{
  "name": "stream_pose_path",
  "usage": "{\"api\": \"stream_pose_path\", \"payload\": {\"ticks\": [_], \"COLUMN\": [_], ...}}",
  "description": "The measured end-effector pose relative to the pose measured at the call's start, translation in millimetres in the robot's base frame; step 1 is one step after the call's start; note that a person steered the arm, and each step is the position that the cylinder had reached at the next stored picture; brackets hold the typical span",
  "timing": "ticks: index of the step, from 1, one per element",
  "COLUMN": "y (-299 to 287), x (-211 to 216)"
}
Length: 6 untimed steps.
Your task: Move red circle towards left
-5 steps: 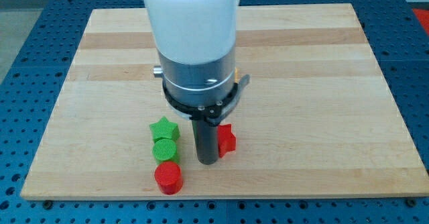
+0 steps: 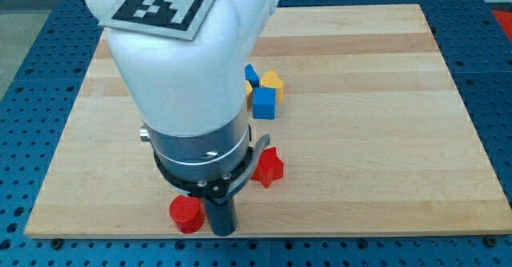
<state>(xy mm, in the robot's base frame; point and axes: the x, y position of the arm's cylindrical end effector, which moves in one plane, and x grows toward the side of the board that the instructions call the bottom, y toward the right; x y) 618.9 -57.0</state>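
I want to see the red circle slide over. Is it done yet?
Not done. My tip is down at the board's bottom edge, right beside the red circle, on its right side. That is the side to push from, so a leftward push looks in hand. Left to do: slide it farther left; bare board remains there.

**One raised camera, looking down along the board**

A single view looks down at a slant from beyond the near long edge of the wooden worktop [image 2: 360,139], taking in almost the whole board and the blue perforated surface [image 2: 488,75] around it. The white arm housing [image 2: 184,67] stands closest to the lens and fills the view's upper left.
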Motion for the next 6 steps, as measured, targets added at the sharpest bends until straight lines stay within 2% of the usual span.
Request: {"api": "stream_pose_path", "payload": {"ticks": [2, 4, 5, 6], "y": [-52, -135, -118, -72], "x": [0, -8, -8, -8]}}
